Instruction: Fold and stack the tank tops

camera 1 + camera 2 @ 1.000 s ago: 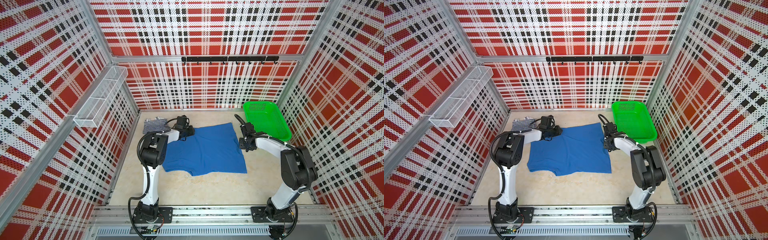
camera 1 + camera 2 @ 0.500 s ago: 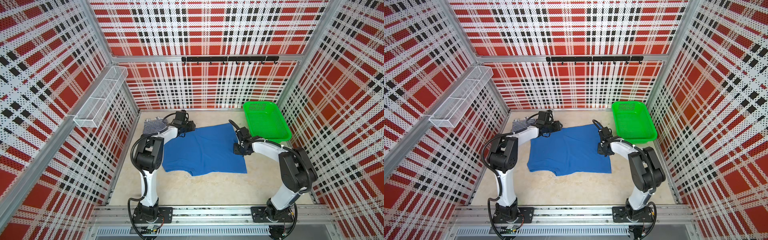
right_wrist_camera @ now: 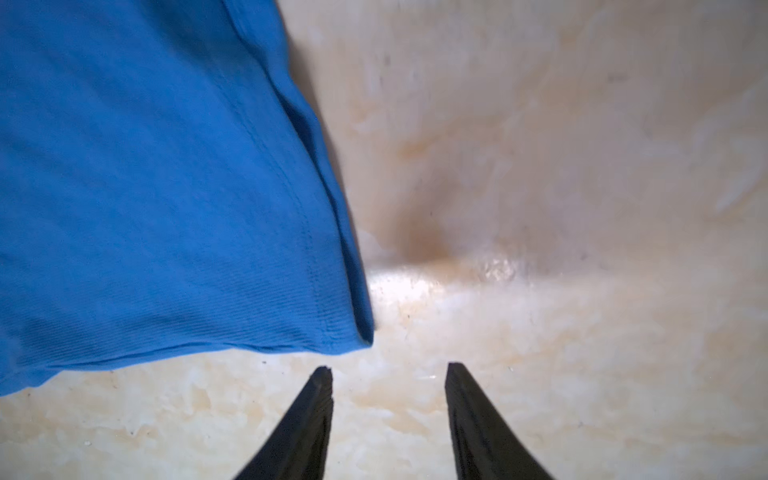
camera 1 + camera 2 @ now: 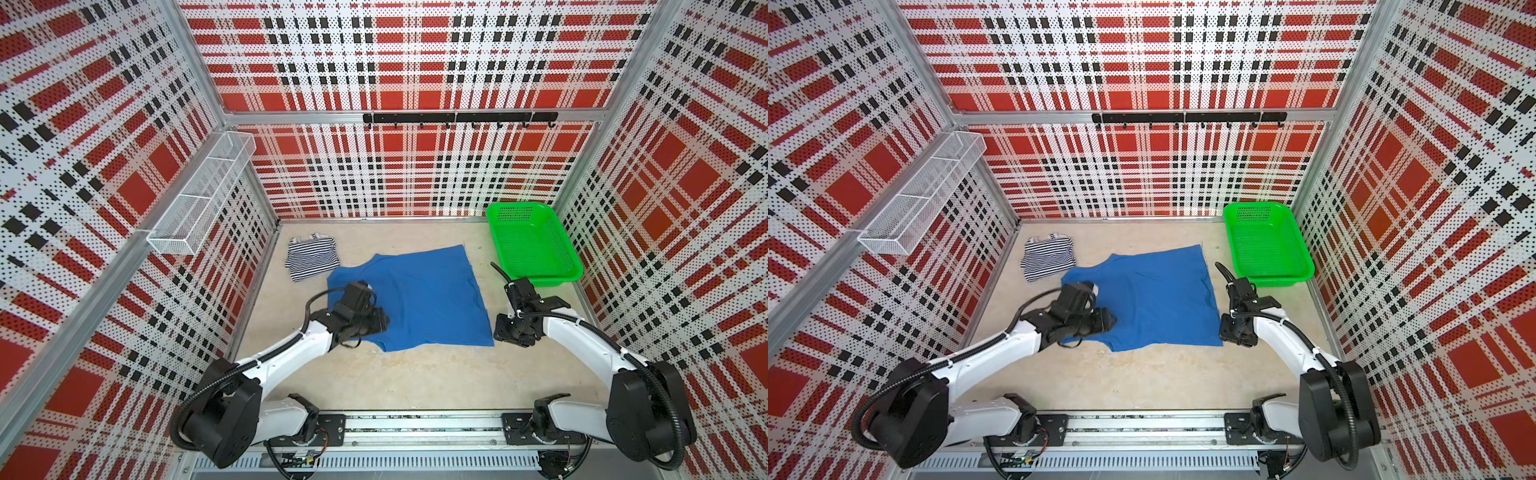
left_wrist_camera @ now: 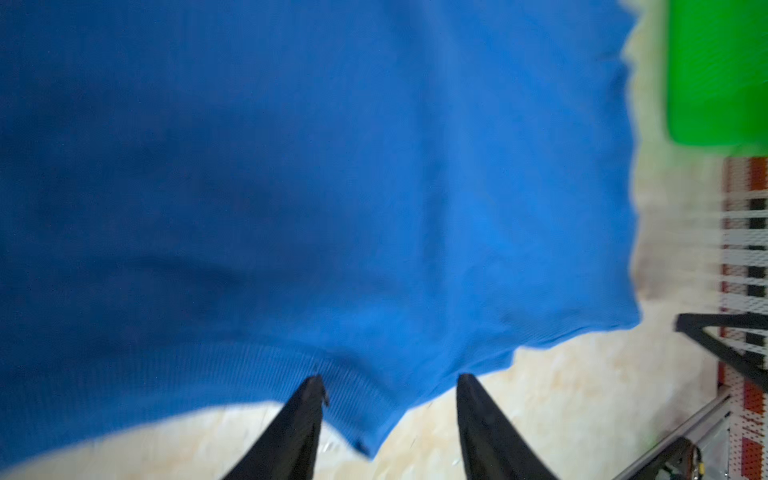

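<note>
The plain blue tank top [image 4: 419, 291] [image 4: 1154, 295] lies spread flat mid-table in both top views. Folded small, the striped tank top [image 4: 311, 257] [image 4: 1047, 257] rests at the back left, touching nothing. My left gripper [image 4: 376, 326] [image 4: 1102, 324] hovers over the blue top's near left corner; in the left wrist view it [image 5: 390, 380] is open, with the blue hem [image 5: 361, 415] lying loose beneath its fingers. My right gripper [image 4: 505, 330] [image 4: 1230, 332] [image 3: 389, 370] stands open over bare table, just off the blue top's near right corner [image 3: 353, 328].
A green mesh basket [image 4: 540, 281] [image 4: 1273, 280] [image 5: 715, 70] stands at the back right, close to the right arm. A white wire shelf [image 4: 199, 195] hangs on the left wall and a black hook rail [image 4: 457, 118] on the back wall.
Both arms have drawn back to the blue top's near corners. Both grippers have opened wider. The blue top stays flat.
</note>
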You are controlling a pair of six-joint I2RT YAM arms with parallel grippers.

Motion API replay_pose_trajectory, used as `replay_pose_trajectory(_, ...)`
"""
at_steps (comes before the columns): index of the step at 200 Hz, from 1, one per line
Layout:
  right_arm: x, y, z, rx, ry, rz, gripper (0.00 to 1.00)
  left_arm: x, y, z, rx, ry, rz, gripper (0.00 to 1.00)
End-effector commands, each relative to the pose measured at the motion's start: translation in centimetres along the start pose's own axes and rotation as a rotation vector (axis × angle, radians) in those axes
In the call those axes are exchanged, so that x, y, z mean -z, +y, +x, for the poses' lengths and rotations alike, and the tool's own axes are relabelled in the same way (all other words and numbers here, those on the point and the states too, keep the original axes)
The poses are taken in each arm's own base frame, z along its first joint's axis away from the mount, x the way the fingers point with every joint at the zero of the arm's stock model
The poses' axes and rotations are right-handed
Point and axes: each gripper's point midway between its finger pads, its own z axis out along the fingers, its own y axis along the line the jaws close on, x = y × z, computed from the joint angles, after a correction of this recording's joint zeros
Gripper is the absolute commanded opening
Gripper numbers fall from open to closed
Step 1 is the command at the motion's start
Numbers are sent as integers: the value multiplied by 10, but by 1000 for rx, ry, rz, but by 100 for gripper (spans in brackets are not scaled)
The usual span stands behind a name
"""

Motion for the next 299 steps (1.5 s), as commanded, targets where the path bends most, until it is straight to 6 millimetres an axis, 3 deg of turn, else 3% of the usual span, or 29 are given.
replay_pose_trajectory(1,1,10,7,-45,19,-80,46,12,-11,10,162,-23,65,55)
replay_pose_trajectory(42,-5,11,11,-58,9,-106,48,4,-4,29,280,-39,120,55)
replay_pose_trajectory(68,-9,16,12,-67,3,-140,49,-6,-11,35,319,-27,179,57)
replay_pose_trajectory(96,-13,17,11,-73,-6,-154,49,-21,5,52,324,21,111,58)
replay_pose_trajectory(154,-31,16,13,-87,5,-155,47,-32,16,58,348,23,86,59)
replay_pose_trajectory(202,-36,14,9,-87,-16,-146,35,-37,20,60,343,21,66,36)
replay_pose_trajectory(241,-32,15,6,-73,-41,-138,9,-32,15,53,324,2,62,0)
replay_pose_trajectory(255,-30,16,7,-53,-45,-125,0,-29,14,54,305,-1,55,0)
replay_pose_trajectory(299,-17,17,21,17,-57,-47,0,-13,14,59,283,-15,44,0)
